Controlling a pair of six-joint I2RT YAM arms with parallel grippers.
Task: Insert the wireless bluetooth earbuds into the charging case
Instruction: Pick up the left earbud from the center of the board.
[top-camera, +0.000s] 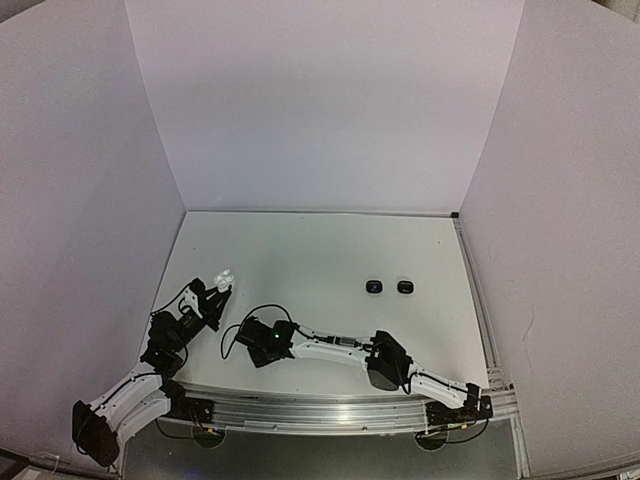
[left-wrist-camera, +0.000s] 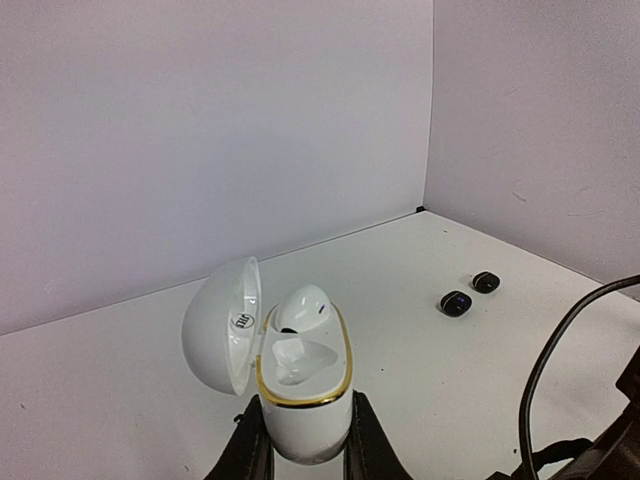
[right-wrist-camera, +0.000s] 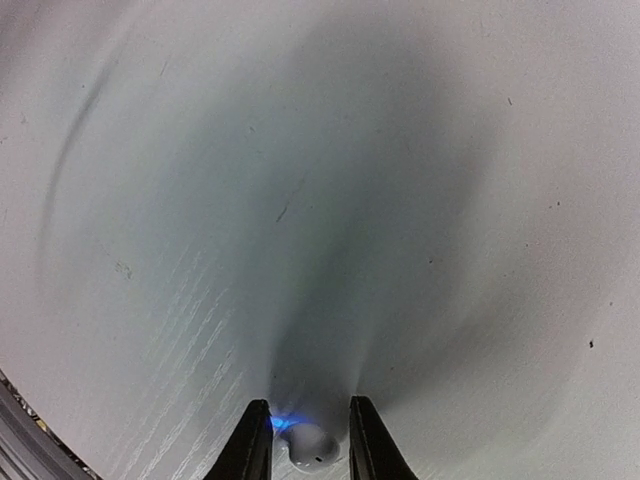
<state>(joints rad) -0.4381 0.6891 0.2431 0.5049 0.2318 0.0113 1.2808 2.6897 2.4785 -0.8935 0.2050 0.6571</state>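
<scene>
Left pincer (left-wrist-camera: 300, 452) clamps open case (left-wrist-camera: 302, 408), right pincer (right-wrist-camera: 308, 438) (pointing down) grips white earbud (right-wrist-camera: 310, 447)

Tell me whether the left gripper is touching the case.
Touching. The left wrist view shows both fingers of the left gripper pressed against the sides of the open white case, with no gap.

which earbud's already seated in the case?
The white earbud in the open case held by the left claw. The other white one is in the right claw; two small closed black cases lie on the table.
</scene>
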